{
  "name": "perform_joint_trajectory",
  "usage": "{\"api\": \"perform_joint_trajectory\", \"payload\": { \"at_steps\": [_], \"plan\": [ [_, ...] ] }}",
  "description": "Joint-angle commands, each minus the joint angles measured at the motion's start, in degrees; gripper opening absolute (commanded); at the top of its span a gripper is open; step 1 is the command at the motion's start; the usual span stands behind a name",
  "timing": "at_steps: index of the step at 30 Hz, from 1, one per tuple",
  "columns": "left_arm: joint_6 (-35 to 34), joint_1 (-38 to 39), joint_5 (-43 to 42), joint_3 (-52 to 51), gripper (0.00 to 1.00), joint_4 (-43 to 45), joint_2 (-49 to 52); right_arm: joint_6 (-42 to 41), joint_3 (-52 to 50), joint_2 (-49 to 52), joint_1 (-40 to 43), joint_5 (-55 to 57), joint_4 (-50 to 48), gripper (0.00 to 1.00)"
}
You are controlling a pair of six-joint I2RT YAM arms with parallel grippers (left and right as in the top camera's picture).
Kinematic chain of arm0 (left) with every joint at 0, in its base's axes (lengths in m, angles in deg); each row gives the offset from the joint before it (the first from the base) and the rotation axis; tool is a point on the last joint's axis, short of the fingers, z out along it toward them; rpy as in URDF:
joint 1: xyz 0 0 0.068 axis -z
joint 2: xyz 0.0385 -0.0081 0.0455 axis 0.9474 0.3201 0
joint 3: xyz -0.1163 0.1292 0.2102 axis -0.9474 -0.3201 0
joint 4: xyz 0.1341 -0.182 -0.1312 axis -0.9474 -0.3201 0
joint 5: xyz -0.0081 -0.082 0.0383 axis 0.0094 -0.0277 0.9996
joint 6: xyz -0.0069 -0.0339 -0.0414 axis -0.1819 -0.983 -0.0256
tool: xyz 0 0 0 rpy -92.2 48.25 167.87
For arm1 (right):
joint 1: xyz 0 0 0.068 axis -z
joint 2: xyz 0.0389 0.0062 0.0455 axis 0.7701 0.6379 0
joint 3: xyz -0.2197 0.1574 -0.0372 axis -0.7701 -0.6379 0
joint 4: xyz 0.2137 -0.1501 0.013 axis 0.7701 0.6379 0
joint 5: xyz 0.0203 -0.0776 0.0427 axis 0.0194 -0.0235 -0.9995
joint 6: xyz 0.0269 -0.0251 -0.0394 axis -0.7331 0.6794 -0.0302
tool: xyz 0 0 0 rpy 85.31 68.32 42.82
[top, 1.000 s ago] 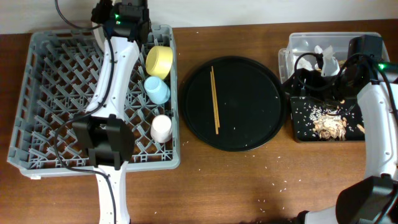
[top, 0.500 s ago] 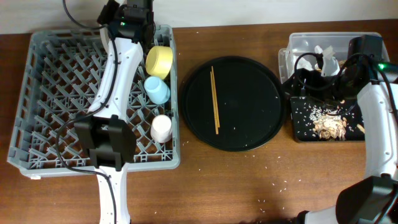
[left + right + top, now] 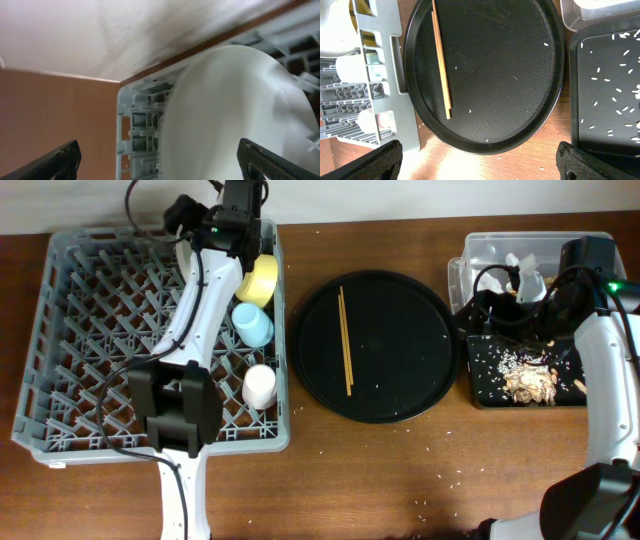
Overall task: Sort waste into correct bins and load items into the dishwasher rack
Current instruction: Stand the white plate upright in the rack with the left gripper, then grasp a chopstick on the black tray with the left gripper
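My left gripper (image 3: 243, 200) hangs over the back right corner of the dishwasher rack (image 3: 90, 330), jaws open. In the left wrist view a pale plate (image 3: 235, 110) stands on edge in the rack, blurred, between the wide-spread fingers (image 3: 65, 160); the arm hides it from overhead. A yellow bowl (image 3: 258, 278), a blue cup (image 3: 252, 323) and a pale cup (image 3: 259, 385) sit in the rack's right column. Two chopsticks (image 3: 345, 340) lie on the round black tray (image 3: 420, 380). My right gripper (image 3: 487, 308) is open and empty above the table's right side.
At the far right a clear tub (image 3: 480, 248) holds crumpled napkins (image 3: 527, 275). In front of it a shallow black tray (image 3: 485, 375) carries food scraps (image 3: 527, 383) and rice. Loose grains dot the wooden table (image 3: 400, 470).
My left gripper has opened and the arm has shifted right along the rack's back edge. The right arm has not moved.
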Motion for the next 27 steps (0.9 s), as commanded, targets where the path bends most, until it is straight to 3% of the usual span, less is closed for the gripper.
{"api": "perform_joint_trajectory", "payload": {
  "at_steps": [1, 5, 6, 10, 14, 18, 20, 22, 23, 27],
  "plan": [
    [-12.11, 1.77, -0.24, 0.35, 0.99, -0.68, -10.36, 0.61, -0.20, 0.15, -0.04, 0.46, 0.02, 0.98],
    [-27.17, 5.81, -38.05, 0.33, 0.99, -17.20, -18.18, 0.61, -0.20, 0.15, -0.04, 0.46, 0.02, 0.99],
    [-30.77, 6.64, -41.20, -0.39, 0.99, -18.99, -17.84, 0.61, -0.20, 0.15, -0.04, 0.46, 0.00, 0.98],
    [-42.82, 11.91, -44.06, -8.87, 0.99, -20.31, -14.73, 0.61, -0.20, 0.15, -0.04, 0.46, 0.02, 0.98],
    [-43.19, 17.27, -51.95, -13.90, 1.00, -18.03, -10.91, 0.61, -0.20, 0.13, -0.04, 0.46, 0.02, 0.98],
    [-44.85, 20.39, -51.08, -14.05, 0.96, -17.42, -8.31, 0.63, -0.20, 0.13, -0.04, 0.46, 0.02, 0.98],
    [-53.90, 21.88, -48.59, -14.05, 0.95, -16.74, -5.84, 0.61, -0.20, 0.15, -0.04, 0.46, 0.02, 0.98],
    [-57.16, 22.47, -48.24, -14.08, 0.89, -16.17, -2.80, 0.61, -0.20, 0.15, -0.04, 0.46, 0.02, 0.98],
    [-57.16, 22.45, -48.19, -14.08, 0.80, -16.00, -1.70, 0.61, -0.20, 0.15, -0.04, 0.46, 0.02, 0.99],
    [-57.13, 21.86, -47.10, -14.08, 0.67, -14.93, 1.73, 0.63, -0.20, 0.15, -0.04, 0.46, 0.00, 0.98]
  ]
}}
